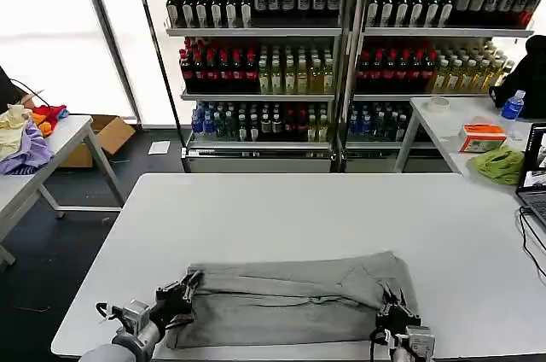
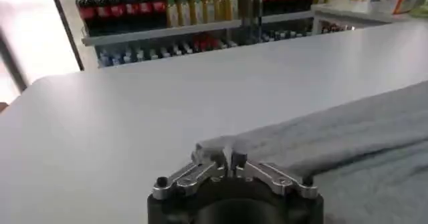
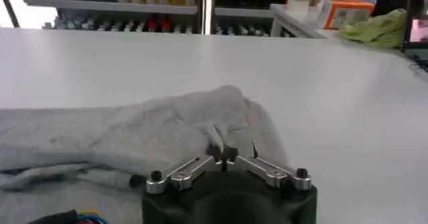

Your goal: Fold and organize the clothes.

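Shelves of bottled drinks (image 1: 264,37) line the upper part of the head view, and below them a wide white table (image 1: 281,208) takes up the middle and lower frame. At the far left edge a side table holds purple, yellow and red garments (image 1: 26,136); these are not part of the work.

Along the lower centre of the head view, near the table's front edge, lies the light grey shirt (image 1: 290,298), already doubled into a long horizontal band with a folded ridge running across it. No print or collar can be made out on it.

At the lower left of the frame, the left hand (image 1: 186,287) sits at the shirt's left end. In the left wrist view its fingers (image 2: 227,160) are open, at the grey corner (image 2: 217,145). At the lower right, the right hand (image 1: 394,304) sits at the shirt's right end; in the right wrist view it (image 3: 224,153) is likewise open at a bunched bit of the cloth (image 3: 221,112).

Judging by this, a fold is in place, with neither end gripped. The next move likely calls for drawing both open hands back, so the band stays lying flat on the table.

At the upper right edge, a bright green cloth (image 1: 499,164) lies on another table, apart from the work.
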`<state>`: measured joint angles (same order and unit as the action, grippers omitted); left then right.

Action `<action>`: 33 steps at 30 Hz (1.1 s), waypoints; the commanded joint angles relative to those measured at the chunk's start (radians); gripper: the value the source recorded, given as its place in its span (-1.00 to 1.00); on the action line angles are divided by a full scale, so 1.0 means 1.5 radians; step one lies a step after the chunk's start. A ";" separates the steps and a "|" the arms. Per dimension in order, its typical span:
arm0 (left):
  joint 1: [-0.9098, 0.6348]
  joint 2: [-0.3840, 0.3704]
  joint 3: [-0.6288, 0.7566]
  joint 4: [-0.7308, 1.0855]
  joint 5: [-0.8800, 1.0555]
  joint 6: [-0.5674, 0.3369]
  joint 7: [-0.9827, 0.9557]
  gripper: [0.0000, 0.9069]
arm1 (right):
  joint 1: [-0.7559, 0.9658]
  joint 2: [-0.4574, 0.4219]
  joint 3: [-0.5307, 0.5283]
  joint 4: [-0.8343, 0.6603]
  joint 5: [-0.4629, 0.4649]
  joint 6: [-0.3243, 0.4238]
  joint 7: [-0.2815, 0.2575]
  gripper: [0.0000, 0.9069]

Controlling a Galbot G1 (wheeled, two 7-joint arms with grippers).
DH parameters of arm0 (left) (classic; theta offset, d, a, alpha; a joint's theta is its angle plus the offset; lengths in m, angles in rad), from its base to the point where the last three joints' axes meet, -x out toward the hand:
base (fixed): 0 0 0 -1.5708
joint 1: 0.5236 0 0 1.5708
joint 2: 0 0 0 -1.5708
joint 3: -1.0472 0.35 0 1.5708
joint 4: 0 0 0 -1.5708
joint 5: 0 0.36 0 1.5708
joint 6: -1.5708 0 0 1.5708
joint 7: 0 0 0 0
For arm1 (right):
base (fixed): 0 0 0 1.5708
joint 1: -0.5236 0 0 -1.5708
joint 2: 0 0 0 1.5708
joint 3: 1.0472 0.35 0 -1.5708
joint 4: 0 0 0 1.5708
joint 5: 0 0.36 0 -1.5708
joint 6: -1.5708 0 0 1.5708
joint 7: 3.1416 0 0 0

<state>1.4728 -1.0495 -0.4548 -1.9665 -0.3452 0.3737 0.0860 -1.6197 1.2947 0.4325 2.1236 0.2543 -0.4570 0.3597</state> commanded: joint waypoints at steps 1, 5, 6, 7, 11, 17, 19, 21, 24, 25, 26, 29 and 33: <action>0.004 -0.004 -0.017 -0.053 0.013 0.004 -0.009 1.00 | -0.005 -0.003 0.014 0.011 -0.018 0.003 -0.004 1.00; 0.013 -0.022 -0.038 -0.090 0.012 0.008 -0.020 1.00 | -0.011 -0.017 0.059 0.065 0.001 -0.001 0.000 1.00; 0.014 -0.027 -0.040 -0.090 0.012 0.009 -0.021 1.00 | -0.010 -0.019 0.065 0.073 0.005 -0.004 0.001 1.00; 0.015 -0.034 -0.043 -0.089 0.010 0.010 -0.029 1.00 | -0.009 -0.020 0.075 0.091 0.013 -0.006 0.003 1.00; 0.016 -0.069 -0.055 -0.073 -0.005 0.022 -0.054 1.00 | -0.006 -0.016 0.078 0.127 0.005 0.001 0.010 1.00; 0.031 -0.112 -0.052 -0.063 -0.031 0.034 -0.070 1.00 | 0.004 -0.018 0.078 0.126 0.011 0.005 0.015 1.00; 0.034 -0.122 -0.049 -0.062 -0.032 0.035 -0.071 1.00 | 0.006 -0.021 0.080 0.124 0.012 0.007 0.014 1.00; 0.038 -0.132 -0.045 -0.063 -0.032 0.038 -0.072 1.00 | 0.009 -0.024 0.082 0.122 0.017 0.006 0.014 1.00; 0.043 -0.141 -0.040 -0.071 -0.035 0.043 -0.075 1.00 | 0.016 -0.025 0.081 0.119 0.017 0.006 0.014 1.00; 0.045 -0.142 -0.038 -0.072 -0.035 0.045 -0.074 1.00 | 0.017 -0.025 0.080 0.118 0.017 0.006 0.015 1.00; 0.048 -0.145 -0.037 -0.073 -0.035 0.045 -0.073 1.00 | 0.018 -0.026 0.078 0.118 0.017 0.006 0.015 1.00; 0.049 -0.150 -0.039 -0.062 -0.033 0.043 -0.071 1.00 | 0.018 -0.028 0.077 0.118 0.018 0.006 0.015 1.00; 0.051 -0.153 -0.041 -0.048 -0.032 0.041 -0.066 1.00 | 0.020 -0.033 0.078 0.118 0.021 0.004 0.014 1.00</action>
<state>1.5382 -1.2396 -0.5131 -2.0587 -0.3853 0.4325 -0.0100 -1.5930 1.2499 0.5424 2.2871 0.2833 -0.4515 0.3793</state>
